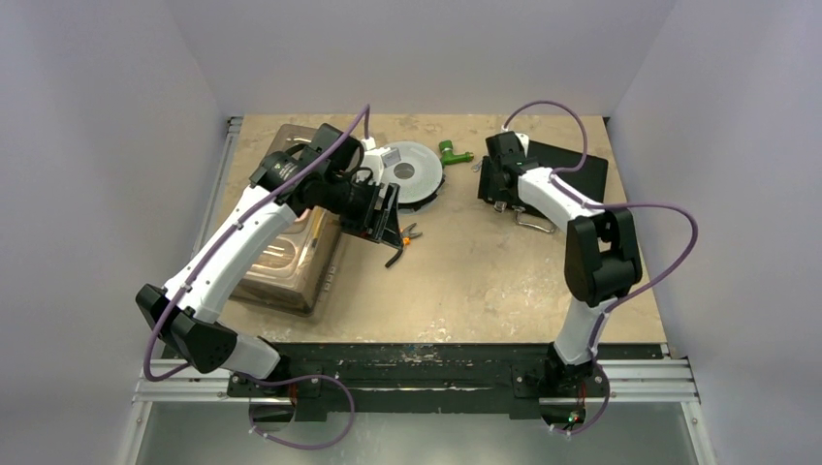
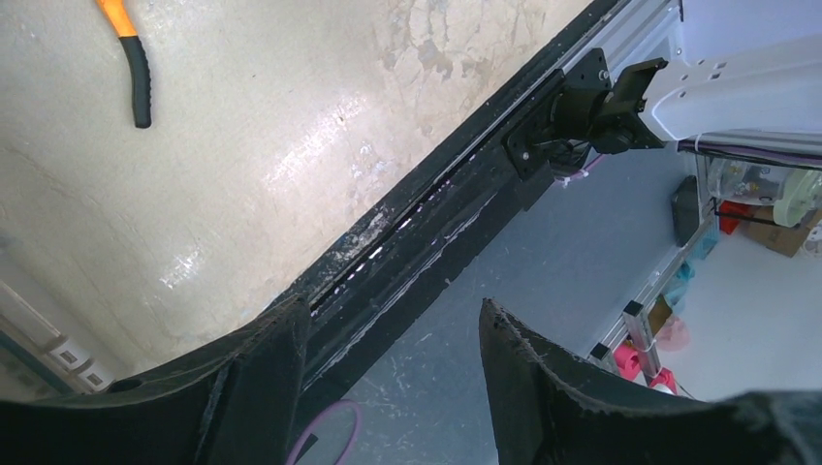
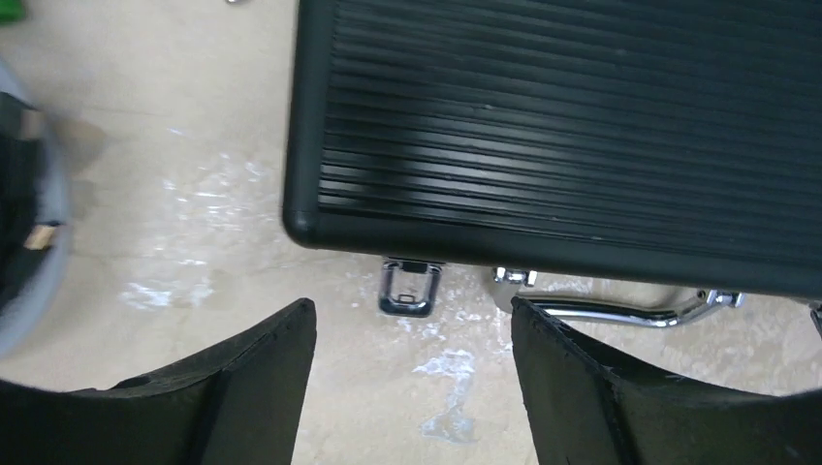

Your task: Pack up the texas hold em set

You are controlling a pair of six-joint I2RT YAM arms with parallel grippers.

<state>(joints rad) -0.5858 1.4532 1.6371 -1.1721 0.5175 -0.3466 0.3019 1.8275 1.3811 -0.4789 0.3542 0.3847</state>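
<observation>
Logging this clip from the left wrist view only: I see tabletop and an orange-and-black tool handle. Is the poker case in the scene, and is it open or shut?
Observer: The black case lies at the far right of the table, with its lid shut.
Reviewer: Is the other arm near it?
Observer: Yes. The right gripper hovers open at the case's handle edge, holding nothing.
Reviewer: Is it latched?
Observer: The one latch in view sticks out onto the table beside the chrome handle, so it seems unfastened.
</observation>
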